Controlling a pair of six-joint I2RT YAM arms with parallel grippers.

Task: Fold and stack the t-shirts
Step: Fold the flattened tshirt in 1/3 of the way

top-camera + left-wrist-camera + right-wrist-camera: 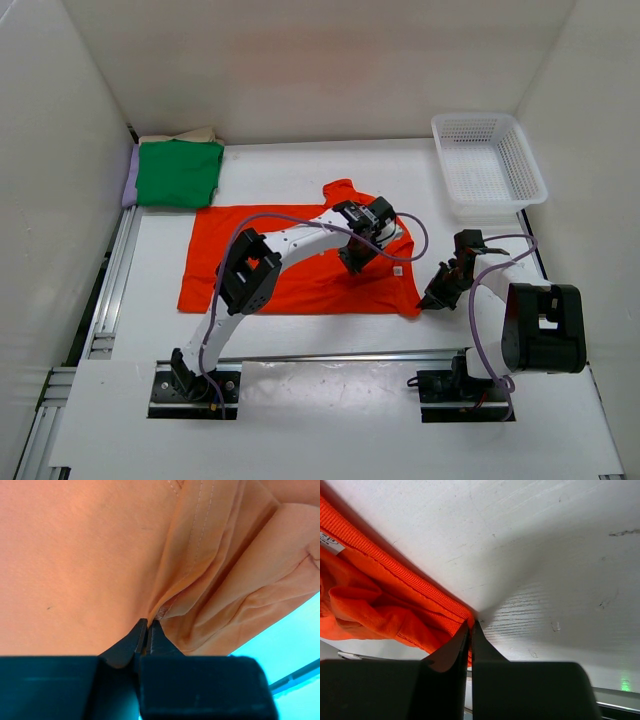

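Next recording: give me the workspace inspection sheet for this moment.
Surface: white table, lightly scuffed.
Job's things: orange-red t-shirt spread mid-table; green t-shirt folded atop lilac t-shirt and beige t-shirt, far left corner.
Clutter: white mesh basket, far right.
Grippers: left claw shut on a fold of the orange-red t-shirt; right claw shut on its collar edge.
Cables: purple cables loop along both arms.
Surroundings: white walls; metal rails at left.

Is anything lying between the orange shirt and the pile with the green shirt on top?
Nothing visible does. The orange-red shirt lies directly beside the stacked green shirt. The white basket stands apart, at the far right corner.
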